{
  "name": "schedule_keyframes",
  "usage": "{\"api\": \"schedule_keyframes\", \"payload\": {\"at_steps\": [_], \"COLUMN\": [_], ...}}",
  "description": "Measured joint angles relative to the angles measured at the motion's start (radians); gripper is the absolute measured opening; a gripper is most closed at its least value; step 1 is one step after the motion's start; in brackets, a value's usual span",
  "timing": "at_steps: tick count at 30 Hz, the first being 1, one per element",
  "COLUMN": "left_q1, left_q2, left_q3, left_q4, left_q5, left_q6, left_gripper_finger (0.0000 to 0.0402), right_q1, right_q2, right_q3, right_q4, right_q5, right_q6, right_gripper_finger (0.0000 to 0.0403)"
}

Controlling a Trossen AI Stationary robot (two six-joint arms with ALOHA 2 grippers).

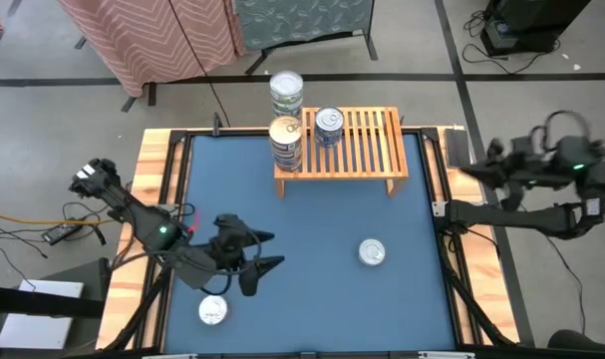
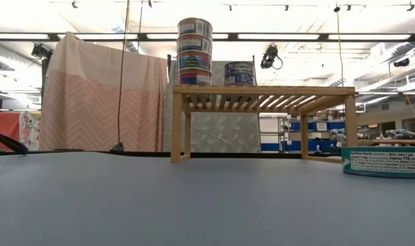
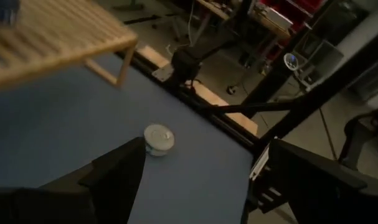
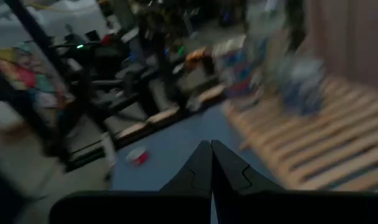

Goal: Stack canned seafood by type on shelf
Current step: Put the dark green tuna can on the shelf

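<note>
The light-wood shelf (image 1: 357, 145) stands at the table's far middle on short legs (image 2: 177, 126). Stacked tins (image 1: 285, 142) (image 2: 194, 51) sit on its left end, with a blue-labelled silver-topped tin (image 1: 329, 126) (image 2: 239, 73) beside them. Two loose silver-topped tins lie flat on the blue mat: one right of centre (image 1: 372, 252) (image 2: 383, 162) (image 3: 159, 138), one near the front left (image 1: 213, 311). My left gripper (image 1: 270, 251) (image 3: 207, 180) hovers open left of centre, pointing at the right tin from well short of it. My right gripper (image 4: 211, 163) is shut, off the table's right edge (image 1: 459, 168).
A raised black metal rim (image 1: 160, 170) frames the mat. The mat between the shelf and the loose tins is bare (image 1: 312, 224). Cables and a small device (image 1: 58, 234) lie on the floor left of the table. Fabric screens (image 2: 101, 102) stand behind the far edge.
</note>
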Motion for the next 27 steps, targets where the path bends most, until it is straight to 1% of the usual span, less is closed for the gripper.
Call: {"api": "schedule_keyframes", "payload": {"at_steps": [3, 5, 8, 11, 13, 15, 18, 20, 21, 24, 27], "left_q1": [0.003, 0.013, 0.016, 0.024, 0.027, 0.028, 0.026, 0.026, 0.028, 0.027, 0.027], "left_q2": [-0.036, -0.04, -0.038, -0.029, -0.028, -0.027, -0.028, -0.028, -0.028, -0.028, -0.028], "left_q3": [-0.159, -0.256, -0.393, -0.5, -0.561, -0.607, -0.654, -0.672, -0.675, -0.678, -0.678], "left_q4": [0.138, 0.307, 0.527, 0.75, 0.886, 1.012, 1.131, 1.171, 1.179, 1.185, 1.194], "left_q5": [-0.004, -0.006, 0.008, 0.031, 0.027, 0.014, 0.008, -0.011, -0.018, -0.038, -0.046], "left_q6": [-0.071, -0.107, -0.116, -0.143, -0.137, -0.109, -0.083, -0.083, -0.083, -0.08, -0.062], "left_gripper_finger": [0.0344, 0.0344, 0.0344, 0.0344, 0.0344, 0.0344, 0.0344, 0.0344, 0.0344, 0.0344, 0.0344], "right_q1": [-0.027, -0.049, -0.076, -0.083, -0.077, -0.056, 0.011, 0.077, 0.116, 0.26, 0.435], "right_q2": [-0.057, -0.084, -0.108, -0.123, -0.126, -0.126, -0.123, -0.103, -0.088, -0.018, 0.093], "right_q3": [-0.145, -0.244, -0.389, -0.511, -0.574, -0.625, -0.687, -0.703, -0.704, -0.701, -0.7], "right_q4": [0.039, 0.063, 0.091, 0.175, 0.246, 0.367, 0.687, 0.908, 0.981, 1.133, 1.273], "right_q5": [-0.103, -0.153, -0.232, -0.307, -0.337, -0.374, -0.422, -0.413, -0.392, -0.312, -0.209], "right_q6": [0.115, 0.165, 0.204, 0.268, 0.27, 0.255, 0.293, 0.323, 0.32, 0.274, 0.193], "right_gripper_finger": [0.0005, 0.0003, 0.0002, 0.0002, 0.0001, 0.0001, 0.0001, 0.0, 0.0, 0.0, 0.0]}}
